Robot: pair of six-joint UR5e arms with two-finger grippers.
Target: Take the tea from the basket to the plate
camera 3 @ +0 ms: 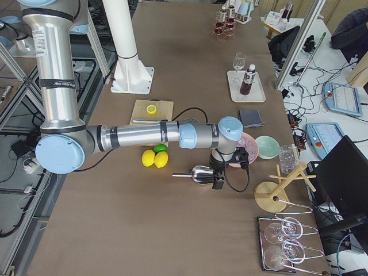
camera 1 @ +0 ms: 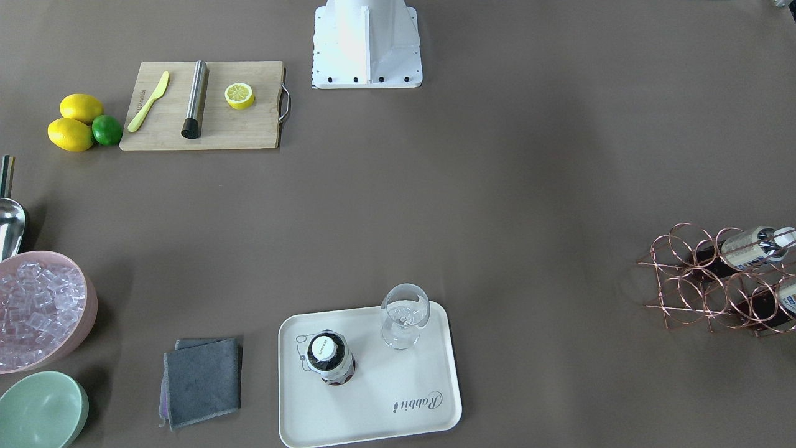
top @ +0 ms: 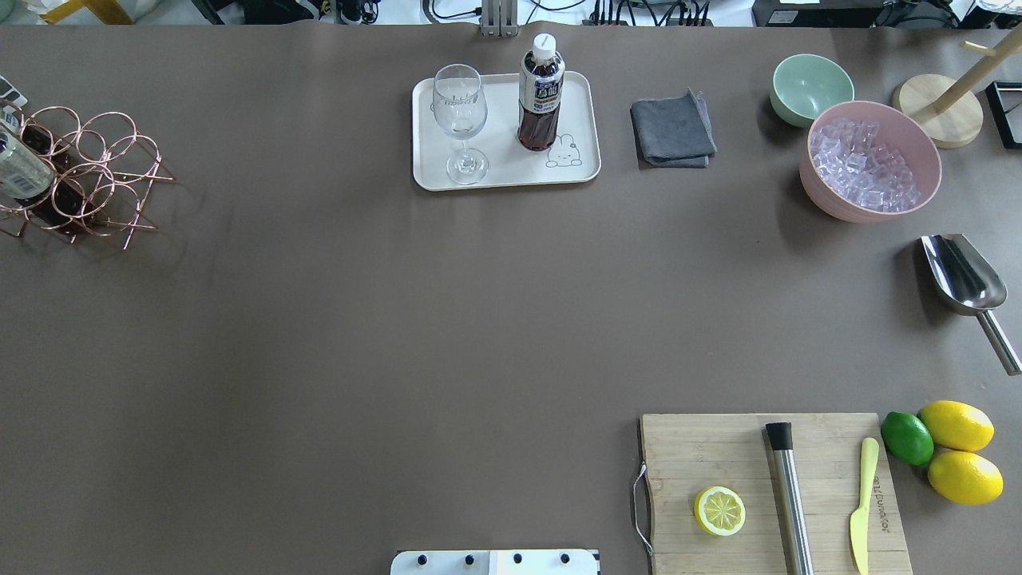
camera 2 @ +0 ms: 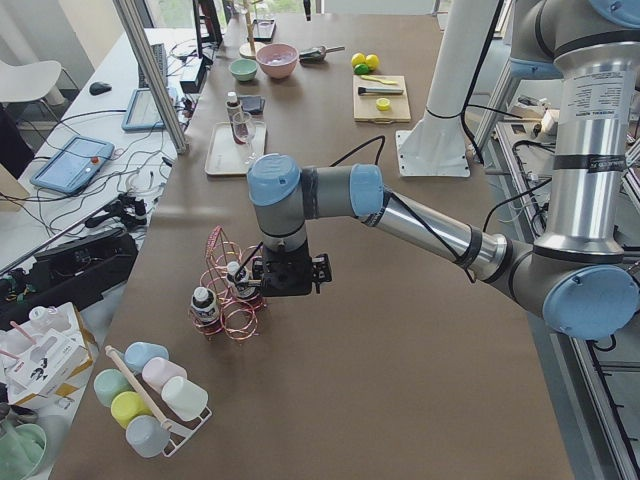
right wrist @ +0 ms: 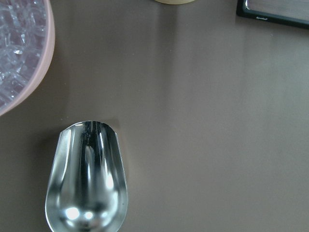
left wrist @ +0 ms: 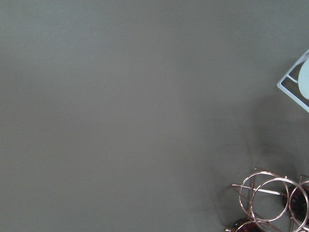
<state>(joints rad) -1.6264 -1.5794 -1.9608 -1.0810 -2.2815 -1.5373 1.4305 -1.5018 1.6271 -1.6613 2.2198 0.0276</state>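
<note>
One tea bottle stands upright on the cream plate, next to a wine glass; it also shows in the front view. The copper wire basket lies at the table's left end and holds two more tea bottles. My left gripper shows only in the exterior left view, close beside the basket; it is open. My right gripper shows in the exterior right view and at the top edge of the exterior left view, over a metal scoop; it is open too.
A grey cloth, a green bowl and a pink bowl of ice stand right of the plate. The scoop lies nearer. A wooden cutting board with half a lemon, a knife and a metal rod, plus lemons and a lime, sits near right.
</note>
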